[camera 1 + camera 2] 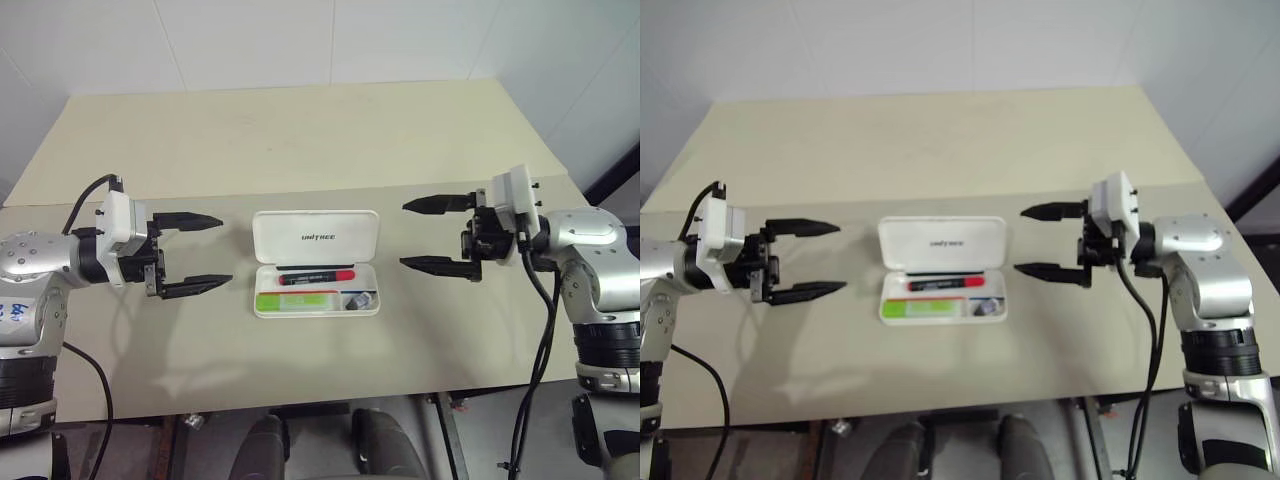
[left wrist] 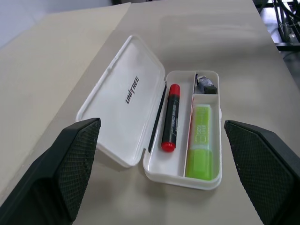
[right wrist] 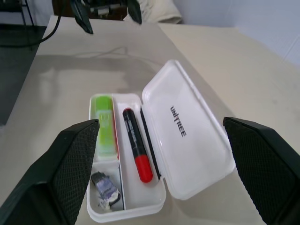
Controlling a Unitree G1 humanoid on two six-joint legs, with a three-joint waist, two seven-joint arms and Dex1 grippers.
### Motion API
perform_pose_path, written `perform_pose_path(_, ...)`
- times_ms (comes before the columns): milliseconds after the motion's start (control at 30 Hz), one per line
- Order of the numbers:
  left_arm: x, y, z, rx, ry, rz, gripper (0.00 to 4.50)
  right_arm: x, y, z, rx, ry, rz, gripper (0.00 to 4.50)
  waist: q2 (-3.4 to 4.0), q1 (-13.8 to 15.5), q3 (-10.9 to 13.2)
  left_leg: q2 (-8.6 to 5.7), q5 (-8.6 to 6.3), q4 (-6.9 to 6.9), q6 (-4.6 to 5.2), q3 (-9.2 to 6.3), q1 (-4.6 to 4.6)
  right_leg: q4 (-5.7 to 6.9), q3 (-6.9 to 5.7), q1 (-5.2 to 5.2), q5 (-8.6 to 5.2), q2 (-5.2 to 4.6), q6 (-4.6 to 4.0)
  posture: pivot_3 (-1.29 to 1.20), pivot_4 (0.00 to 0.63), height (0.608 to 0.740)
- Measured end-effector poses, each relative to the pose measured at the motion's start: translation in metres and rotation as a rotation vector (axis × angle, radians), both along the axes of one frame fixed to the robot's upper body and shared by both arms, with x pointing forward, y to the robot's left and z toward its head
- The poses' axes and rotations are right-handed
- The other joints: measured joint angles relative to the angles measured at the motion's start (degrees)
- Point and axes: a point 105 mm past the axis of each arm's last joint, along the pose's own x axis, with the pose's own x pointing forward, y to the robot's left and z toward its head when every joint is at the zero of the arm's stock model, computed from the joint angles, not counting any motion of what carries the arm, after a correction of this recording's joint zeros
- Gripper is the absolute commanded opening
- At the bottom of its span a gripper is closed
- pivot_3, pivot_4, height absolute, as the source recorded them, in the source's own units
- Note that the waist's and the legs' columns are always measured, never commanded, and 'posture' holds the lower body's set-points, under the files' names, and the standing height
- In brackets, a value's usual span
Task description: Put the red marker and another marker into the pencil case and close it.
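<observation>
Two markers are seen lying inside the pencil case (image 1: 316,262), which rests open on the desk (image 1: 300,140) with its lid (image 1: 316,237) folded back flat. The red marker (image 1: 317,275) is laid lengthwise in the compartment next to the hinge, and another marker (image 1: 297,299), lime green, is laid in the outer compartment beside it. A small dark object (image 1: 358,299) is held in a short section at the end of that outer compartment. The left claw (image 1: 190,253) is held spread and empty to one side of the case, the right claw (image 1: 437,234) spread and empty to the other, both above the desk and apart from the case.
</observation>
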Motion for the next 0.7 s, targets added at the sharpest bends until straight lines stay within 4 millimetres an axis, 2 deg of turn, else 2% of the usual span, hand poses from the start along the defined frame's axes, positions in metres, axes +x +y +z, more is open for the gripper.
perform_pose_path(67,0.001,0.004,-0.003,-0.008,0.023,0.005,3.89,-0.003,0.003,0.003,0.008,-0.002,0.003,4.50,0.00,0.1,0.0,-0.02,0.00,0.02,0.00,0.00,0.00,-0.02,0.00,0.01,0.01,-0.03,-0.01,0.00,0.150,0.740)
perform_pose_path(167,0.002,0.008,-0.005,-0.019,0.040,0.005,2.97,-0.005,0.008,0.007,0.023,0.009,0.005,4.50,0.00,0.1,0.0,-0.03,0.00,0.01,0.00,-0.01,-0.02,-0.06,0.00,0.02,0.01,-0.05,-0.01,0.00,0.150,0.740)
perform_pose_path(433,0.013,0.004,0.006,-0.073,0.013,-0.004,0.10,-0.005,0.009,0.007,0.014,-0.005,-0.002,4.50,0.00,0.3,0.0,-0.06,0.00,0.00,0.00,-0.01,-0.04,-0.08,-0.02,0.02,0.01,-0.06,-0.01,0.00,0.150,0.740)
perform_pose_path(567,0.026,0.002,0.002,-0.112,0.037,0.019,0.02,-0.004,0.009,0.006,0.007,-0.008,-0.007,4.50,0.00,0.3,0.0,-0.07,0.00,0.02,0.00,-0.02,-0.04,-0.06,-0.02,0.03,0.02,-0.04,0.00,0.00,0.150,0.740)
perform_pose_path(700,0.054,0.003,-0.005,-0.155,0.026,0.130,0.02,-0.002,0.009,0.004,-0.006,-0.015,-0.017,4.50,-0.01,0.3,0.0,-0.09,0.00,0.06,0.01,-0.01,-0.04,-0.05,-0.01,0.04,0.05,-0.04,0.06,0.00,0.150,0.740)
